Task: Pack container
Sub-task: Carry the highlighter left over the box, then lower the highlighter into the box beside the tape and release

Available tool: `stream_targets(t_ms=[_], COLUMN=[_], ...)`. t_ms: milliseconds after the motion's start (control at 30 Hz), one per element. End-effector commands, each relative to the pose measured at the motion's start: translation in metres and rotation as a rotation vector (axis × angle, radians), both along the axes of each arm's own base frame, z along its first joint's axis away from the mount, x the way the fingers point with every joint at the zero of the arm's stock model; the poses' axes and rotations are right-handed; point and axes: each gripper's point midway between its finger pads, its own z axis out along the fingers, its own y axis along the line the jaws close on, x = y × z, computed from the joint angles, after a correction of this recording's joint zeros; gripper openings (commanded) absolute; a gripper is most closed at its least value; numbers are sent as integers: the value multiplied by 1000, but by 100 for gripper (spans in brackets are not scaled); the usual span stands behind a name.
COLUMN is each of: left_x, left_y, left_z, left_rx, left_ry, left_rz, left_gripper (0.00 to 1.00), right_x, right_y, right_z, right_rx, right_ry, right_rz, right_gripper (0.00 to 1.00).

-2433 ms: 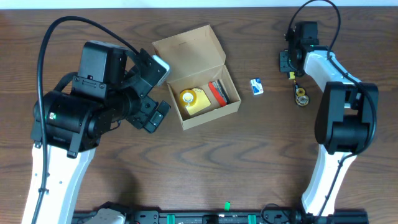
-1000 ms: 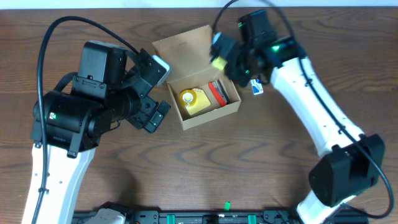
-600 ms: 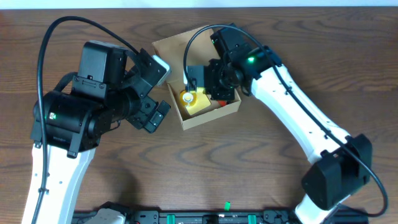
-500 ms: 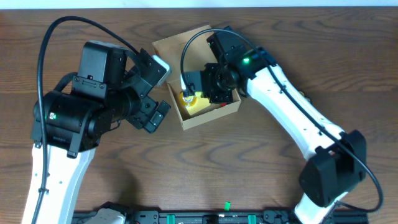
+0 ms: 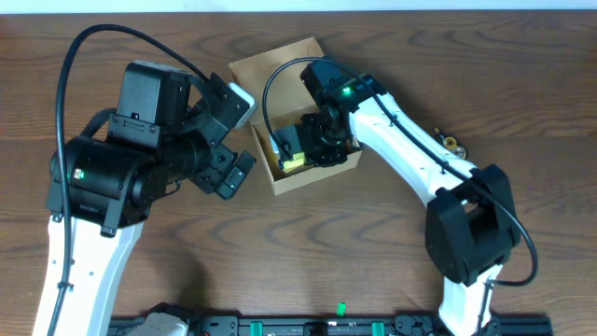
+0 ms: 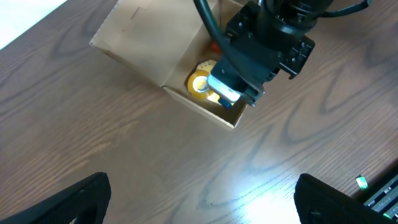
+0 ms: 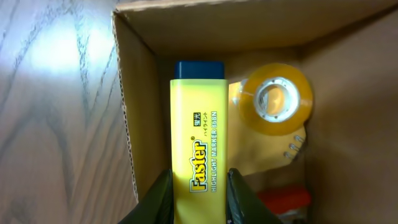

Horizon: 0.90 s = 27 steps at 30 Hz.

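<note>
The container (image 5: pixel 280 70) is an open tan cardboard box with its flap lid folded back, also in the left wrist view (image 6: pixel 146 43). My right gripper (image 5: pixel 297 151) reaches down into it, shut on a yellow highlighter with a blue cap (image 7: pixel 199 143). In the right wrist view the right gripper (image 7: pixel 199 202) holds the marker close along the box's left wall (image 7: pixel 127 124). A yellow tape dispenser (image 7: pixel 277 99) and a red item (image 7: pixel 283 200) lie inside beside it. My left gripper (image 6: pixel 202 205) hovers open over bare table left of the box, with nothing between its fingers (image 6: pixel 74 199).
A small black and yellow item (image 5: pixel 453 143) lies on the wooden table right of the box, partly behind the right arm. The bulky left arm (image 5: pixel 140 159) stands close to the box's left side. The table's far edge (image 5: pixel 298 11) runs just behind the lid.
The right arm swung in from the far right with the highlighter, came over the box and lowered it inside near the left wall. The left arm stayed still.
</note>
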Motion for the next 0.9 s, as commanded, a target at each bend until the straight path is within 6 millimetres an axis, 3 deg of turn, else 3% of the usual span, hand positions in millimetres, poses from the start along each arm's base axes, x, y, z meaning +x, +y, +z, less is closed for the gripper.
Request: stream_targets(t_ms=[0, 867], left_x=[1, 1], left_y=[1, 1], left_z=[5, 5], left_rx=[4, 4], left_ry=[-16, -16], left_rz=[-1, -1], left_gripper=[95, 95], right_x=[-6, -6], right_y=[4, 4], right_z=[-11, -25], right_rx=[-1, -11], right_ry=[18, 18], right_rz=[65, 126], right_gripper=[1, 1])
